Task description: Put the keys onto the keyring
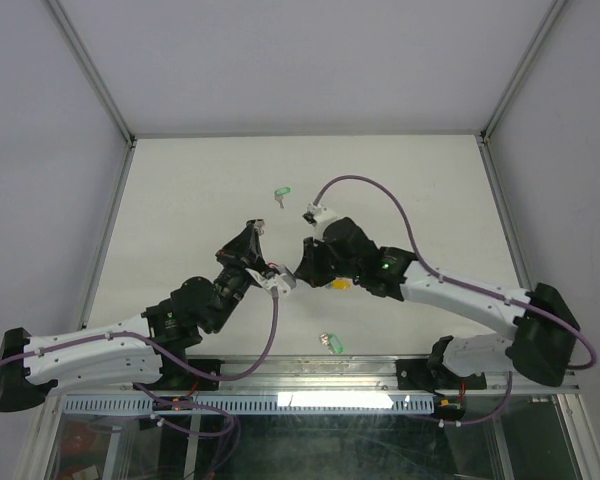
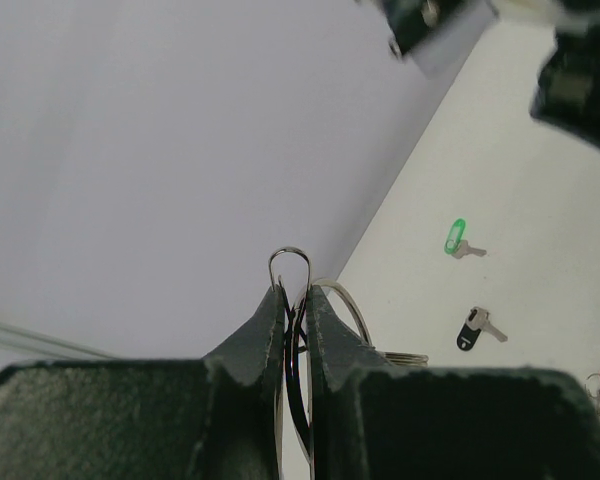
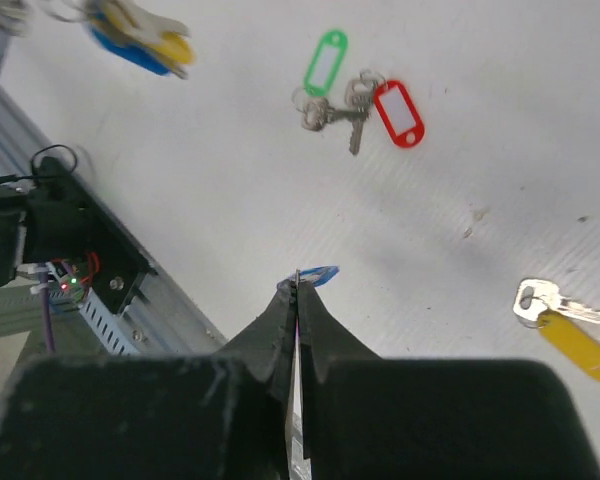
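My left gripper (image 2: 295, 292) is shut on the thin silver keyring (image 2: 352, 305), whose wire loops stick out above and to the right of the fingertips. In the top view it (image 1: 252, 232) points away from the bases at mid-table. My right gripper (image 3: 297, 285) is shut on a key with a blue tag (image 3: 318, 274), held above the table. In the top view it (image 1: 283, 282) sits just right of the left arm's wrist. Loose keys lie on the table: green-tagged (image 2: 456, 238), black-tagged (image 2: 474, 331), yellow-tagged (image 3: 572, 335), and a green (image 3: 325, 63) and red (image 3: 398, 112) pair.
A blurred cluster of blue and yellow tags (image 3: 140, 42) shows at the top left of the right wrist view. The metal rail (image 1: 310, 372) runs along the table's near edge. Grey walls enclose the table on three sides. The right arm's purple cable (image 1: 380, 190) arcs above the table.
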You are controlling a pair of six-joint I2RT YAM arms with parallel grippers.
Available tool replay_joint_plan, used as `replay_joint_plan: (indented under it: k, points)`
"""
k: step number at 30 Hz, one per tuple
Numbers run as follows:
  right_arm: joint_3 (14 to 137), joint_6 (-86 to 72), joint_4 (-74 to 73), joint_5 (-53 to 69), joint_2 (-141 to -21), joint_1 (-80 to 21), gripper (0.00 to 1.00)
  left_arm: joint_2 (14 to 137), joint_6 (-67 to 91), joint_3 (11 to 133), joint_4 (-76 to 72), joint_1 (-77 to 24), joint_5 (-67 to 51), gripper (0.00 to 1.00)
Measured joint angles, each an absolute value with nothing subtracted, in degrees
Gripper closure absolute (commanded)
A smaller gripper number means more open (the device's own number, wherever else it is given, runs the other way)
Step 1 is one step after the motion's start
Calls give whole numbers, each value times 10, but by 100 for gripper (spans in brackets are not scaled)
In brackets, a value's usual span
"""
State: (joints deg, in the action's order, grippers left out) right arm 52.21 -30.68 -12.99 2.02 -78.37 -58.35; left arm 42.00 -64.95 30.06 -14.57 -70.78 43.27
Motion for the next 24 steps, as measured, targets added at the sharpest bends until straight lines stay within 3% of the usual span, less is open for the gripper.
replay_joint_plan:
  k: [12, 24]
  points:
    - [484, -40, -158, 44, -495, -551, 100, 458, -669, 311, -208, -759, 367, 100]
    - [566, 141, -298, 71, -435, -550, 100, 494, -766, 304, -239, -842, 313, 100]
